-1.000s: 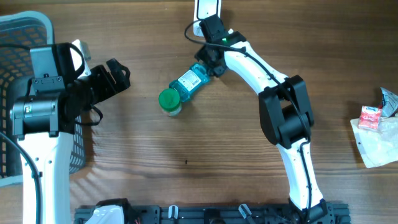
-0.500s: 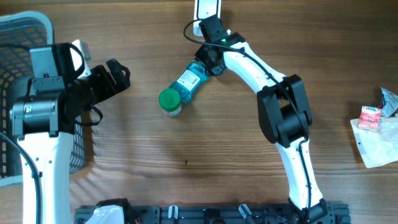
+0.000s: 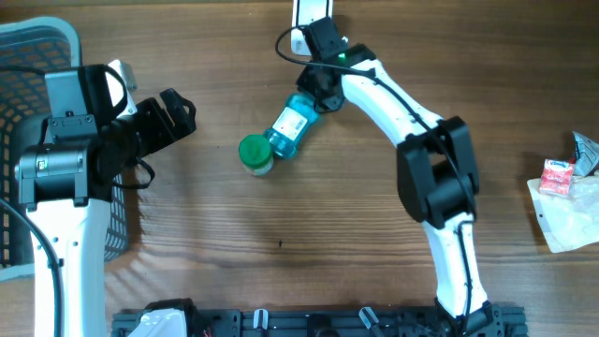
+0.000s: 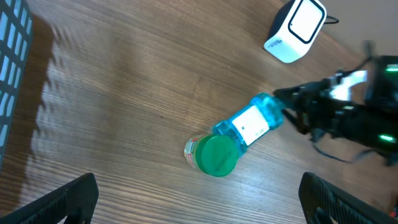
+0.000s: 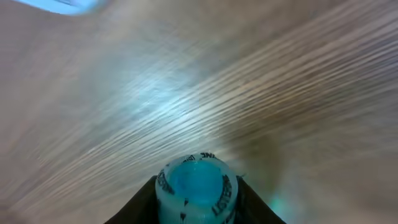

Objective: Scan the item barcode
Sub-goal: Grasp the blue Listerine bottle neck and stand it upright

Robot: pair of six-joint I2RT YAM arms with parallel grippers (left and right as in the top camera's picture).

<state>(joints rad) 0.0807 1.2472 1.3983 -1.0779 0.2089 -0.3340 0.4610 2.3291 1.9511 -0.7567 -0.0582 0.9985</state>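
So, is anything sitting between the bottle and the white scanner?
The right gripper is. Otherwise only bare table separates the bottle from the scanner; the right gripper, closed on the bottle's base, sits on that side.

Right wrist: bottle [image 5: 198, 186] cut off by bottom edge, only its blue end shows; counter [image 5: 186, 74] smeared. Overhead: label [image 3: 289, 122] print unreadable, basket [image 3: 23, 65] clipped left.

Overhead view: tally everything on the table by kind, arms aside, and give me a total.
Bottle: 1
Barcode scanner: 1
Basket: 1
Red-and-white packet: 1
White plastic bag: 1
Silvery wrapper: 1
Green-lidded jar: 1
Total: 7
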